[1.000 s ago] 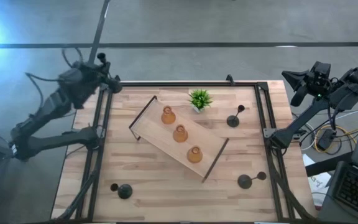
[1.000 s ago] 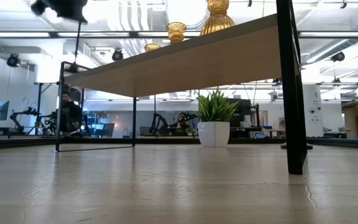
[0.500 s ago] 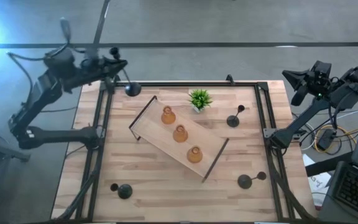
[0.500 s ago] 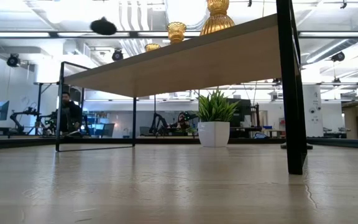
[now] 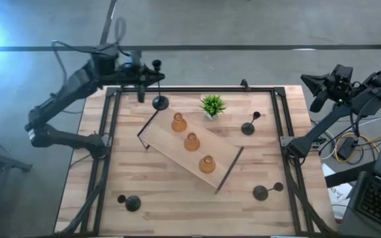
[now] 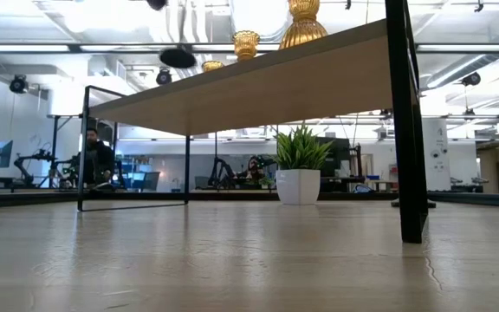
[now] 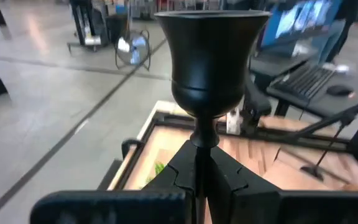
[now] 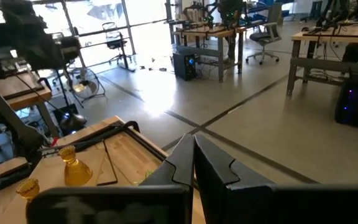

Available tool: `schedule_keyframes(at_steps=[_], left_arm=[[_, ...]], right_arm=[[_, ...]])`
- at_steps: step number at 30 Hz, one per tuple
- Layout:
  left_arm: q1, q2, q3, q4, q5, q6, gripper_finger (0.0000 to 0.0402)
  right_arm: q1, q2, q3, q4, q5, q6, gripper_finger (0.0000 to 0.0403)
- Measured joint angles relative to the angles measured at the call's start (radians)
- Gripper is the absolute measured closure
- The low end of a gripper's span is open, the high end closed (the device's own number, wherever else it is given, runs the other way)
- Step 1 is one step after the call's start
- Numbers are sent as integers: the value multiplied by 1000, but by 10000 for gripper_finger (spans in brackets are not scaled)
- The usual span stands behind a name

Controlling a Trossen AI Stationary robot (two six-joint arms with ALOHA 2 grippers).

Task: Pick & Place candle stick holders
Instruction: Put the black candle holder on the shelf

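Note:
My left gripper (image 5: 155,79) hangs over the table's far left corner, shut on a black candle stick holder (image 7: 210,56) with a cup, a thin stem and a round base (image 5: 159,102). Three amber holders (image 5: 191,141) stand in a row on the wooden tray (image 5: 225,173). More black holders rest on the table at the right (image 5: 248,127), near right (image 5: 261,192) and near left (image 5: 132,203). My right gripper (image 5: 307,80) waits shut and empty beyond the table's right edge. My left gripper pinches the holder's thin stem (image 7: 202,140), just under the cup, between its two fingers (image 7: 235,180). The fingers come about level from the table's left and lie across the stem. The holder is lifted clear, cup up, its base (image 6: 178,57) hanging high above the table.
A small green plant in a white pot (image 5: 212,106) stands just beyond the tray's far side. The tray lies slantwise across the table's middle on thin dark legs (image 6: 405,121). Black frame rails (image 5: 111,132) run along the table's edges.
My left gripper has carried the black holder from beyond the far left corner toward the table's right, over the far edge and nearer the tray. Its wrist has turned on the way. It has stayed shut on the stem. The right arm has kept still.

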Motion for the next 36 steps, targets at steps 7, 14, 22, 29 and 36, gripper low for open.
schedule_keyframes(at_steps=[7, 14, 22, 29, 36], left_arm=[[0, 31, -21, 51, 49, 29, 387], [1, 34, -101, 166, 63, 29, 387], [8, 3, -219, 269, 64, -6, 387], [13, 5, -251, 285, 58, -9, 387], [22, 5, -305, 341, 55, -29, 387]], right_arm=[[0, 0, 0, 0, 0, 0, 394], [0, -9, 0, 0, 0, 0, 394], [0, -13, 0, 0, -1, -9, 394], [0, -13, 0, 0, -1, -15, 394], [0, -13, 0, 0, -1, -16, 394]])
